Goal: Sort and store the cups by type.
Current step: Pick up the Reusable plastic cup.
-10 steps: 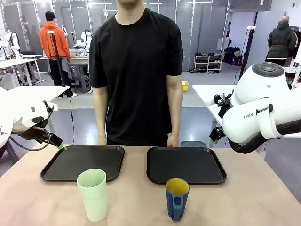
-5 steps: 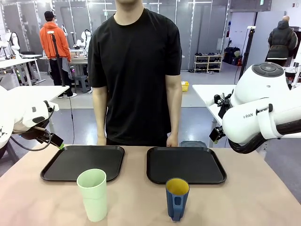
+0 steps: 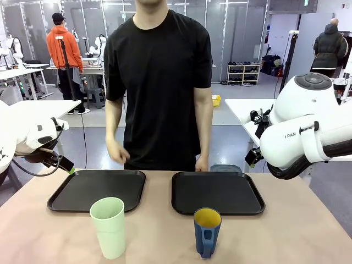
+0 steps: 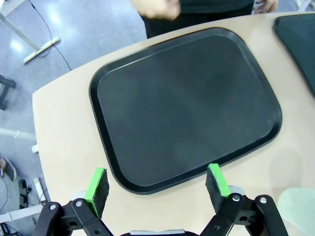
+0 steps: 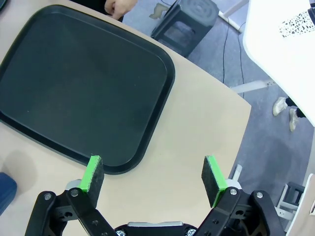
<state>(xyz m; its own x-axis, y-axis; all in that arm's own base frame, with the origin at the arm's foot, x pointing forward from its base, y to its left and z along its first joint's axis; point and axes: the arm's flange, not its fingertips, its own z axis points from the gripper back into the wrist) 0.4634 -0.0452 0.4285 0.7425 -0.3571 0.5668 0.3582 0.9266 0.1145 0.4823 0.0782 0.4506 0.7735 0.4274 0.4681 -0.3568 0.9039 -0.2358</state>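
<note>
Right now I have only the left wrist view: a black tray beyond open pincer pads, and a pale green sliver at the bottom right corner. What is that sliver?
Observer: A tall mint-green tumbler, upright on the table, on the robot's side of the left tray.
Operator: Any other cup?
Observer: A dark blue mug, yellow inside, upright on the robot's side of the right tray.
Operator: And the other side?
Observer: The right pincer is open, holding nothing, above that tray's corner.
</note>
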